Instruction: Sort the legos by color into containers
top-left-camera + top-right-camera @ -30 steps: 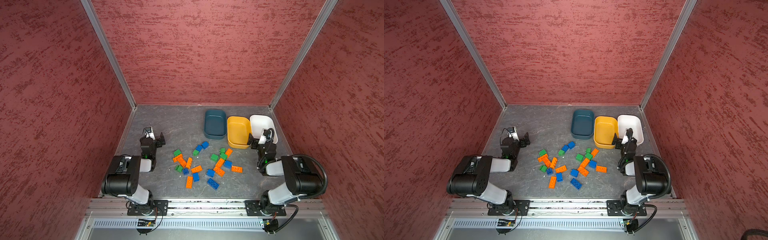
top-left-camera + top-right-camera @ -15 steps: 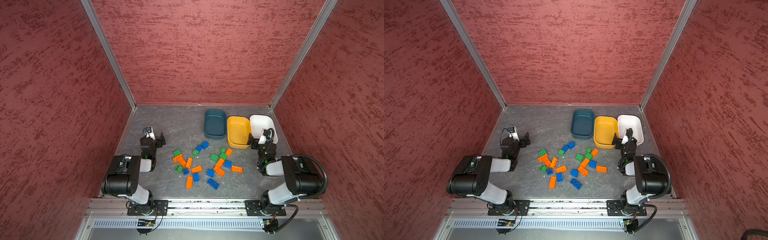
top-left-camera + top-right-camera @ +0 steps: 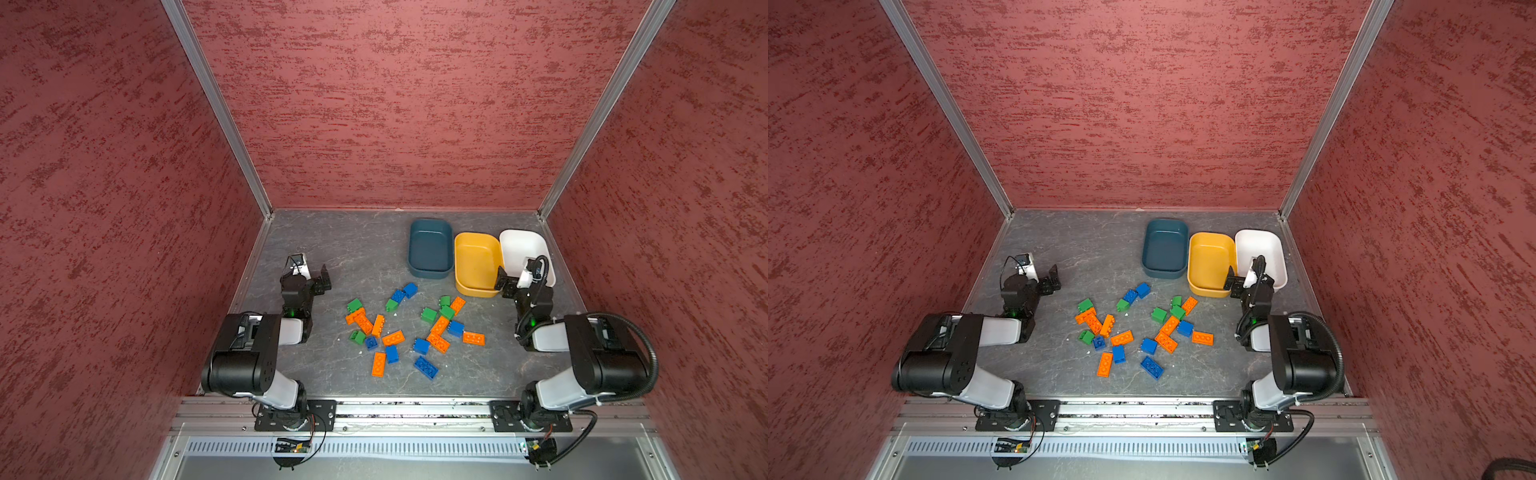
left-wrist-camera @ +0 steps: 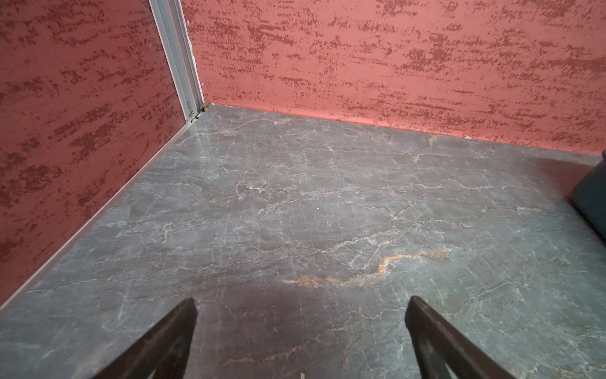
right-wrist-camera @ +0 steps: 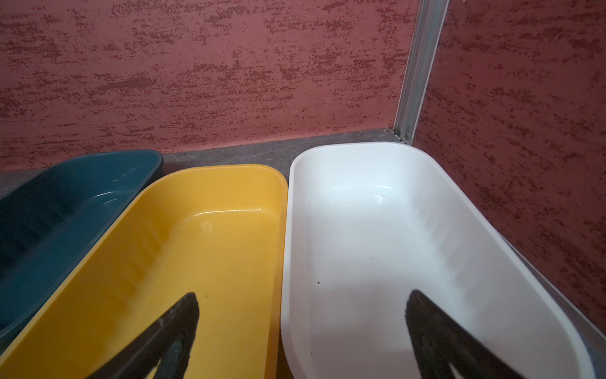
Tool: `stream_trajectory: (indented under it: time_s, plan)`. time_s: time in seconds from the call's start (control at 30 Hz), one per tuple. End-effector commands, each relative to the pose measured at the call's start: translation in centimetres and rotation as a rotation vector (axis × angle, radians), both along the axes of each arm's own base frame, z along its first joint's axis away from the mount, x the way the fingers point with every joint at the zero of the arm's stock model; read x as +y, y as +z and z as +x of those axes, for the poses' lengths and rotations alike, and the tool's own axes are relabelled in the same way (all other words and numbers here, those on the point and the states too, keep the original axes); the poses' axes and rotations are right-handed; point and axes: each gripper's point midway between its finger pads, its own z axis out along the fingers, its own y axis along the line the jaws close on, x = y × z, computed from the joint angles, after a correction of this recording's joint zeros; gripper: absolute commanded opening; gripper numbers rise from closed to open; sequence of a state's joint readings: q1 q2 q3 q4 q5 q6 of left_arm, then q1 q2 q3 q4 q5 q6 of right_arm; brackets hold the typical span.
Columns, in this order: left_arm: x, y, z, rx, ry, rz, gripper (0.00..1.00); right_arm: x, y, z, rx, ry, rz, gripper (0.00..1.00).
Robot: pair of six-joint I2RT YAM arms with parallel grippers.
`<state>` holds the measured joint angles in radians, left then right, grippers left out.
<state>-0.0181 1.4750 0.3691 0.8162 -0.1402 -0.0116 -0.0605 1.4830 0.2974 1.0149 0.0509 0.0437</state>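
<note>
My feeds show soft, even overhead light. Small glare streaks sit on the glossy white plastic tub [image 5: 377,197]; a dim shadow lies on the grey marbled tabletop [image 4: 262,328].

No readable text, labels, brand names, numbers or signs appear anywhere in these views, whether on the bricks, the tubs, the robot arms or the walls.

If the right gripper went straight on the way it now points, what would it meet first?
Probably the adjoining rims of the yellow tub and white tub: the open right gripper straddles them; height is unclear.
</note>
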Motion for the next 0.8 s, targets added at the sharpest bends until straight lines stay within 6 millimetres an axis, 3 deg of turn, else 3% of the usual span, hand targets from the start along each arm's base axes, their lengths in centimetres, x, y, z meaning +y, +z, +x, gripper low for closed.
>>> stream_trajectory:
  time_s: [0.0, 0.1, 0.2, 0.27, 0.33, 0.4, 0.43, 0.53, 0.67, 0.77]
  plan:
    - [-0.4, 4.2, 0.5, -0.019, 0.038, 0.076, 0.99, 0.5, 4.3, 1.1, -0.031, 0.034, -0.016, 0.99]
    - [-0.4, 7.5, 0.4, -0.033, 0.150, 0.011, 0.99, 1.0, 6.6, 1.9, -0.036, 0.047, 0.082, 0.99]
    - [-2.4, 9.3, 1.3, -0.006, 0.146, -0.109, 0.99, 1.5, 7.8, 3.0, -0.005, 0.067, 0.166, 0.99]
    - [-3.9, 9.7, 2.0, 0.019, 0.155, -0.162, 0.99, 0.4, 7.7, 3.9, 0.047, -0.011, 0.218, 0.99]
    - [-5.9, 9.4, 3.0, 0.058, 0.153, -0.229, 0.99, -0.7, 6.6, 5.0, 0.137, -0.070, 0.241, 0.99]
    - [-9.1, 8.8, 4.0, 0.100, 0.083, -0.284, 0.99, -0.2, 5.5, 6.1, 0.230, -0.041, 0.237, 0.99]
    - [-10.9, 8.5, 4.6, 0.126, 0.046, -0.305, 0.99, 0.5, 3.8, 6.7, 0.309, -0.005, 0.234, 0.99]
    - [-15.3, 6.6, 5.9, 0.268, -0.036, -0.371, 0.99, 2.1, 0.5, 7.3, 0.485, 0.085, 0.244, 0.99]
    - [-21.2, 4.0, 7.3, 0.435, -0.188, -0.390, 0.99, 0.5, -2.3, 7.2, 0.611, -0.024, 0.234, 0.99]
    - [-24.4, 1.5, 7.9, 0.545, -0.238, -0.343, 0.99, 0.5, -3.8, 7.1, 0.694, -0.015, 0.215, 0.91]
